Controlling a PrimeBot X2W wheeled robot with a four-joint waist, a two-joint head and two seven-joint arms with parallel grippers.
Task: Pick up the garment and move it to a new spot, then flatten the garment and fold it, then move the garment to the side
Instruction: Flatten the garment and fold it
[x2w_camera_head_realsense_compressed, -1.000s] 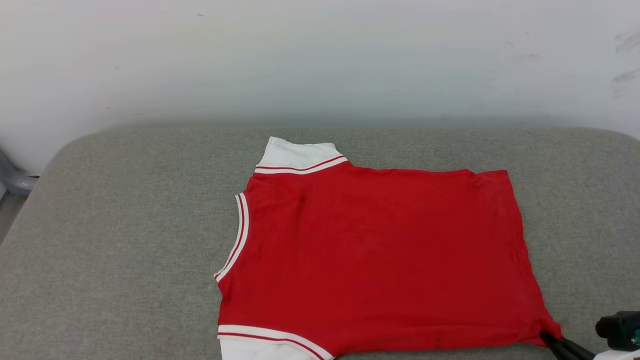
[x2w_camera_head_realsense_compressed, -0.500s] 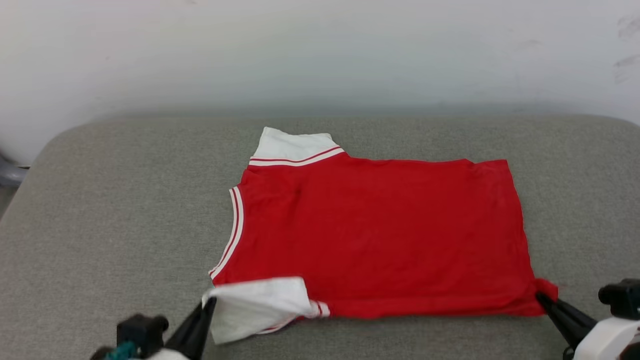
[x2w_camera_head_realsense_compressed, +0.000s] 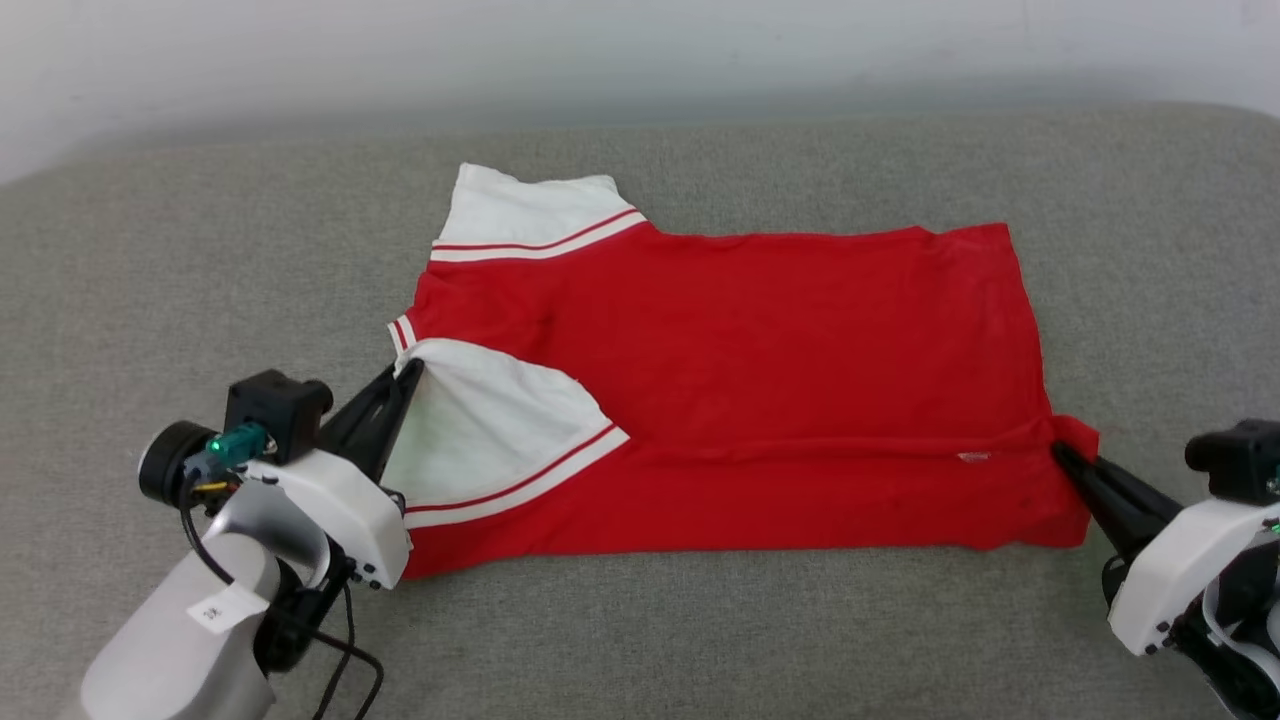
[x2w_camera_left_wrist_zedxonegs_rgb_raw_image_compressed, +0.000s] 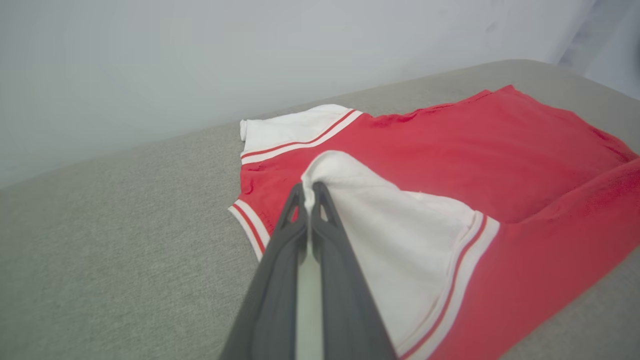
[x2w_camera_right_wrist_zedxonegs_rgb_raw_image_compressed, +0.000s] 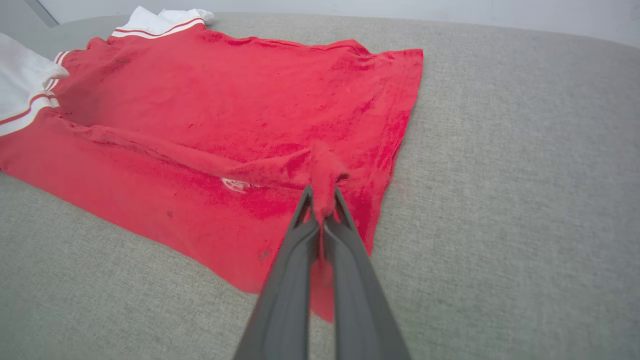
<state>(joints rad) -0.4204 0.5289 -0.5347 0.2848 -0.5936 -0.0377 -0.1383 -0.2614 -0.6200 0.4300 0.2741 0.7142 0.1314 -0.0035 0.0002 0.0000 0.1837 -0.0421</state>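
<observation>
left gripper clamped on garment sleeve | right gripper clamped on hem corner | risk: uneven pull skews fold, thin pinch slips

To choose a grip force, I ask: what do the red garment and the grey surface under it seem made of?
The garment: probably thin, soft knit cloth, matte; it folds limply and bunches where pinched. The grey surface: probably woven upholstery fabric, matte, with a coarse flecked weave; its rounded edge hints at padding.
</observation>
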